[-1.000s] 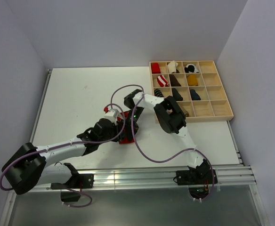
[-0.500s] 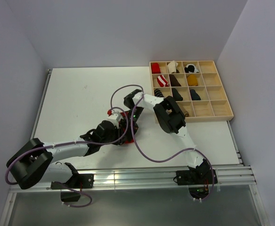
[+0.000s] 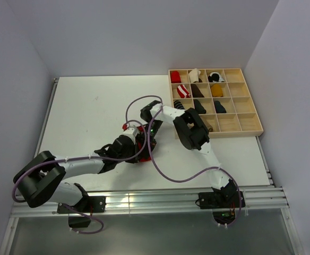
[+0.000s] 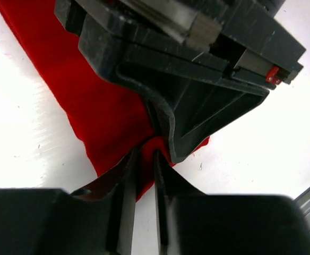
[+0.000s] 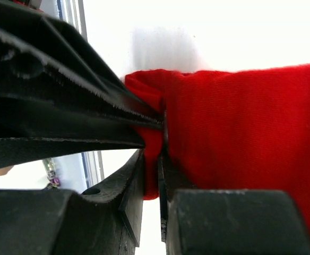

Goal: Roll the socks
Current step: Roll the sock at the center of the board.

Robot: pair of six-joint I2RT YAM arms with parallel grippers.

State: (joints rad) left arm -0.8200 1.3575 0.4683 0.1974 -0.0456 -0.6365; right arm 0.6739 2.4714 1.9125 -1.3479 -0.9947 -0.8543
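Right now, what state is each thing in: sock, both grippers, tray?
Red sock: lying unrolled on the table, one edge pinched from both sides.
Left gripper: shut on the sock's edge.
Right gripper: shut on the same edge, facing the left one.
Tray: part filled, right column bare.
Bundles: rolled, sitting in tray cells.

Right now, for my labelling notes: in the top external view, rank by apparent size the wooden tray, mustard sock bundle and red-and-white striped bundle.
1. wooden tray, far largest.
2 and 3. mustard sock bundle and red-and-white striped bundle look alike in size; no ranking between them.
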